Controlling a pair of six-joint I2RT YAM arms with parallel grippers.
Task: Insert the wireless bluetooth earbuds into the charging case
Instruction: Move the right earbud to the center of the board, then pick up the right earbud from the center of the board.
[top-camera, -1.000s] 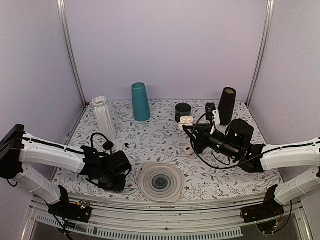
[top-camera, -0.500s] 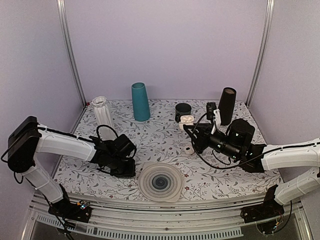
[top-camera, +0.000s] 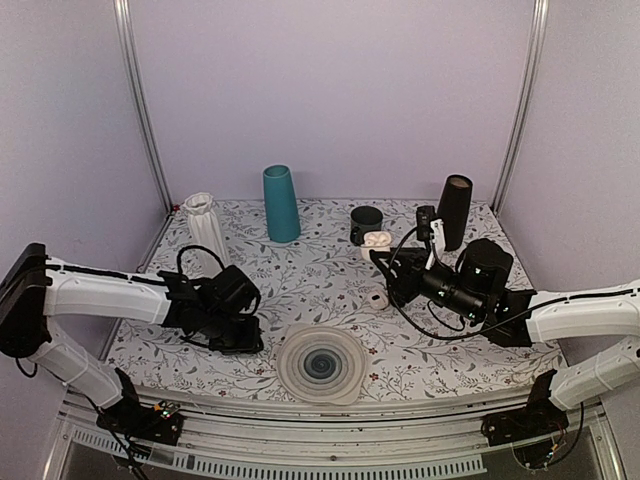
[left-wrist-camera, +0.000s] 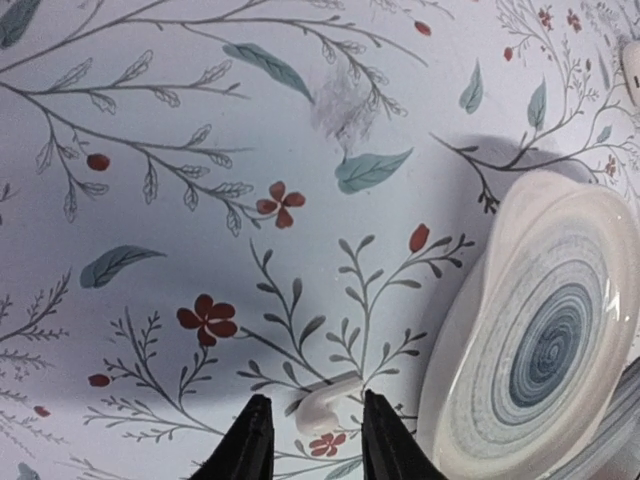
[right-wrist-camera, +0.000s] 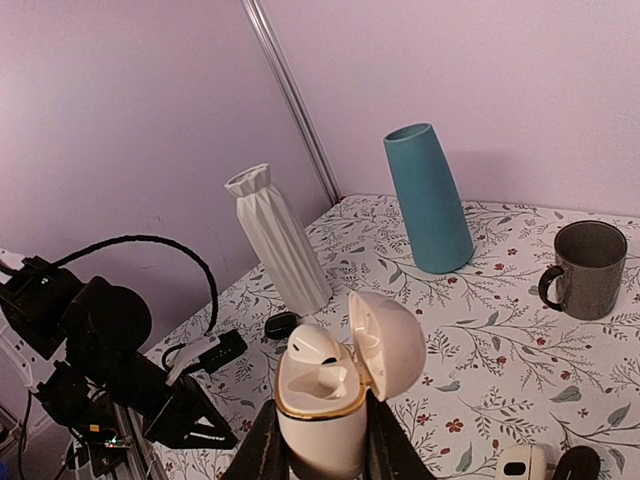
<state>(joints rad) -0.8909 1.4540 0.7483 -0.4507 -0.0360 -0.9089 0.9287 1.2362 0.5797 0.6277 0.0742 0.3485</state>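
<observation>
My right gripper (right-wrist-camera: 320, 445) is shut on the white charging case (right-wrist-camera: 322, 400) and holds it upright above the table. Its lid is open and one white earbud (right-wrist-camera: 316, 345) sits in the left socket; the other socket is empty. In the top view the case (top-camera: 375, 240) shows near the mug. My left gripper (left-wrist-camera: 312, 440) is open and low over the table, a finger on each side of a second white earbud (left-wrist-camera: 328, 400) that lies on the floral cloth just left of the plate. In the top view the left gripper (top-camera: 243, 335) is beside the plate's left rim.
A ringed grey plate (top-camera: 320, 363) lies at front centre. A white ribbed vase (top-camera: 208, 232), a teal vase (top-camera: 281, 203), a dark mug (top-camera: 366, 222) and a black cylinder (top-camera: 453, 212) stand at the back. A small white object (top-camera: 378, 298) lies below the right gripper.
My left arm has swung in toward the plate and is still moving, with its gripper over the loose earbud. The right arm has barely shifted and still holds the case.
</observation>
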